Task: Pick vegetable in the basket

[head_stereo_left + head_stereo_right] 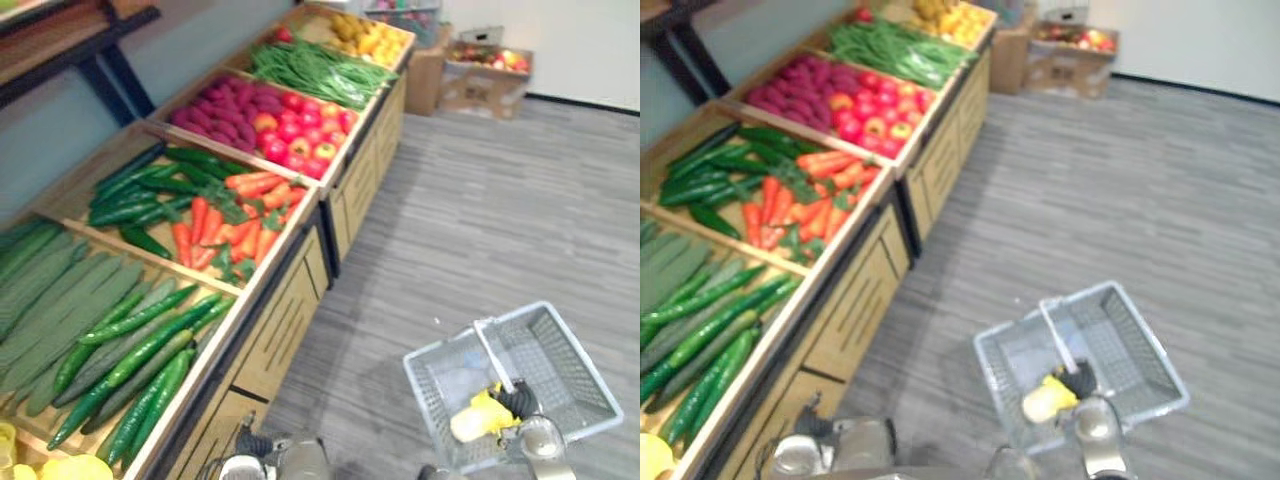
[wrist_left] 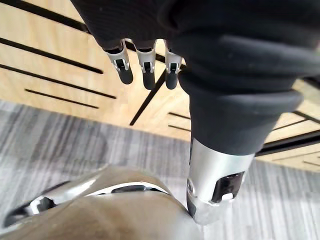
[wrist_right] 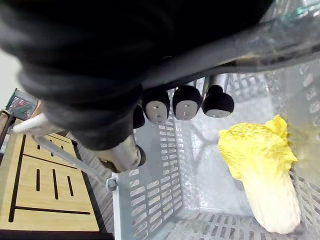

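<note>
The right hand (image 1: 520, 402) is showing at 5 o'clock in the head views. Its fingers (image 3: 186, 106) are curling round the handle (image 1: 490, 358) of a grey mesh basket (image 1: 565, 365), gripping it from above. Whether the basket is touching the grey plank floor (image 1: 480, 220) cannot be told. A yellow cabbage (image 3: 260, 170) is lying inside the basket on its bottom, at the end nearest the robot, just at 9 o'clock from the right hand and apart from the fingers.

The left hand (image 2: 142, 30) is hanging beside the slatted wooden front of a produce stand (image 1: 285, 330), its fingers (image 2: 146, 72) released and nearly straight, grasping nothing.

The stand is running from 7 o'clock up to 12 o'clock. Nearest the robot, long cucumbers (image 1: 140, 345) are lying in their bin. Beyond them, carrots (image 1: 235, 225) are lying beside dark green vegetables (image 1: 150, 190). Farther on come red fruit (image 1: 305, 130) next to purple tubers (image 1: 225, 110), then green beans (image 1: 315, 70). A cardboard box (image 1: 485, 85) is sitting on the floor at 1 o'clock.
</note>
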